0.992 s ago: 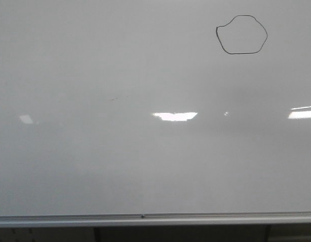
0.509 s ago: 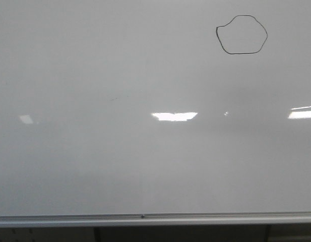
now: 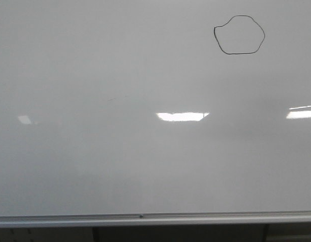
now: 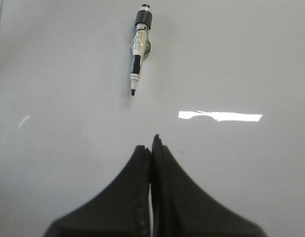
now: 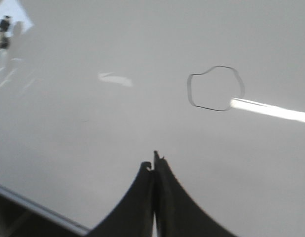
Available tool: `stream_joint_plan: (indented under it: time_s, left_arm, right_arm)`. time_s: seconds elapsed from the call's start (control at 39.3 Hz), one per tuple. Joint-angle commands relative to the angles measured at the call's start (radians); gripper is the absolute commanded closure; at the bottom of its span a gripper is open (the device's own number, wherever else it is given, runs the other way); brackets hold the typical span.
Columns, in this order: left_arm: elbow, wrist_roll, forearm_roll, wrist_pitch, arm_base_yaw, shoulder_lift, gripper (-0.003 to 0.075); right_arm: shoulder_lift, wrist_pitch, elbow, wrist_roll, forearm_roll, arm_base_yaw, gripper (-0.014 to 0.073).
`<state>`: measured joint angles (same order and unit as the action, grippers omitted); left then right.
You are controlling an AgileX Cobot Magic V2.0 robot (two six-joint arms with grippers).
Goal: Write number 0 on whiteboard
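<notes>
Ahead of right gripper (image 5: 153, 163), fingers pressed together and empty: number 0 (image 5: 215, 88), closed loop on whiteboard (image 5: 93, 148). Left gripper (image 4: 151, 148) likewise closed, empty; marker (image 4: 138, 47) lies uncapped ahead of it. Risk: passing arm smears fresh ink; exposed tip dries.

Bright white light reflections (image 3: 182, 116) lie in a band across the glossy surface, one near the middle, one at the right edge and a faint one towards the left. Below the silver frame strip (image 3: 155, 219) runs a dark gap (image 3: 180, 234) crossed by what may be upright supports, too dim to tell. The light overall is even, soft and grey.
</notes>
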<state>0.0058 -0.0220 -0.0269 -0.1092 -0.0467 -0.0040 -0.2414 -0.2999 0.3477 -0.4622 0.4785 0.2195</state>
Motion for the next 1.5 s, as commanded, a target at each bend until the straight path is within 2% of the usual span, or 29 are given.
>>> stream_joint_plan:
  time_s: [0.0,0.05,0.13,0.25,0.46,0.53,0.64,1.48]
  left_arm:
    - [0.021,-0.007,-0.007,0.087,-0.001,-0.019,0.0740]
    - [0.021,-0.007,-0.007,0.087,-0.001,-0.019,0.0740]
    - [0.021,-0.007,-0.007,0.087,-0.001,-0.019,0.0740]
    - [0.021,-0.007,-0.007,0.087,-0.001,-0.019,0.0740]
    - [0.021,-0.007,-0.007,0.087,-0.001,-0.019,0.0740]
    - [0.021,-0.007,-0.007,0.087,-0.001,-0.019,0.0740]
    - [0.021,-0.007,-0.007,0.087,-0.001,-0.019,0.0740]
    - [0.021,-0.007,-0.007,0.087,-0.001,-0.017,0.0740]
  right_arm:
    - [0.023,0.204,-0.040,0.178,-0.199,-0.041,0.0662]
    - [0.041,0.265,-0.088,0.243,-0.290,-0.072,0.0662]
    - [0.065,0.313,-0.149,0.293,-0.356,-0.112,0.0662]
    - [0.109,0.322,-0.247,0.334,-0.366,-0.162,0.0662]
    - [0.221,0.279,-0.375,0.338,-0.366,-0.164,0.0662]
    - [0.260,0.198,-0.375,0.338,-0.366,-0.164,0.0662]
    - [0.266,0.166,-0.375,0.338,-0.366,-0.167,0.0662]
    - [0.267,0.166,-0.375,0.338,-0.365,-0.167,0.0662]
